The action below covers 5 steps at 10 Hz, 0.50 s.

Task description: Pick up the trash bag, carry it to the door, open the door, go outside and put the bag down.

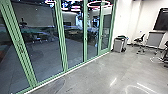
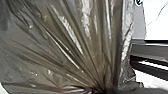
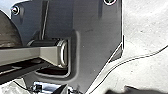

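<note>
- A dark, shiny trash bag [image 2: 82, 45] is seen close up in the left wrist view, its plastic drawn into sharp folds that fan out from one tight gather.
- The left gripper [image 2: 117, 91] is pinching the trash bag at that gather; the bag's plastic hides much of the grip.
- The right gripper [image 3: 135, 90] is a dark shape in the right wrist view; whether it is spread or pressed together, I cannot tell.
- Ahead of the robot, a row of tall glass panels [image 1: 42, 50] in green frames [image 1: 62, 37] runs away at a slant, with a dim space behind.
- Pink ring lights [image 1: 100, 4] glow high in the glass.
- Just beside the far end of the glass stands a grey bin [image 1: 118, 45] with something green and dark on top.
- Farther right, a dark office chair [image 1: 140, 40] is near a grey cabinet [image 1: 155, 40], below a dark wall screen [image 1: 162, 20].
- The grey floor [image 1: 107, 72] is smooth, with bright streaks of light.
</note>
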Motion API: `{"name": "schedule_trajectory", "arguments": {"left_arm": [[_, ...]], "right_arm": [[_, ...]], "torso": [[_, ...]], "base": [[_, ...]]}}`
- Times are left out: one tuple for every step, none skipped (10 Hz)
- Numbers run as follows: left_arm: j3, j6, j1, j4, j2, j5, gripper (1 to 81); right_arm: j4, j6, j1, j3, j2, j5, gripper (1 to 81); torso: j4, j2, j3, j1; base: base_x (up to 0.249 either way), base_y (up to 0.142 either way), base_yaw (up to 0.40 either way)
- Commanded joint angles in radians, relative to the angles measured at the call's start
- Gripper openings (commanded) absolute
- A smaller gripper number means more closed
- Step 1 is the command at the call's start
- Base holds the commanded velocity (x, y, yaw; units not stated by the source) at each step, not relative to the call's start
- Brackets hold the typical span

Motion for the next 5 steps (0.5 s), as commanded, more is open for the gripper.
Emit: {"name": "schedule_trajectory", "arguments": {"left_arm": [[0.001, 0.007, -0.045, 0.004, -0.001, 0.082, 1.0], [0.001, 0.007, -0.047, 0.004, -0.001, 0.081, 1.0], [0.001, 0.007, -0.045, 0.005, -0.001, 0.078, 1.0], [0.001, 0.007, -0.044, 0.005, -0.001, 0.075, 1.0], [0.001, 0.009, -0.044, 0.008, -0.001, 0.075, 1.0]], "right_arm": [[-0.004, -0.004, 0.046, -0.002, -0.011, -0.059, 81.1], [-0.004, -0.004, 0.048, -0.002, -0.011, -0.059, 81.1], [-0.005, -0.004, 0.048, -0.002, -0.011, -0.059, 81.1], [-0.005, -0.004, 0.046, -0.002, -0.009, -0.060, 81.1], [-0.005, -0.004, 0.046, -0.002, -0.009, -0.059, 81.1]], "torso": [[0.000, 0.000, 0.000, 0.000], [0.000, 0.000, 0.000, 0.000], [0.000, 0.000, 0.000, 0.000], [0.000, 0.000, 0.000, 0.000], [0.000, 0.000, 0.000, 0.000]], "base": [[0.000, 0.000, 0.000], [0.000, 0.000, 0.000], [0.000, 0.000, 0.000], [0.000, 0.000, 0.000], [0.000, 0.000, 0.000]]}}
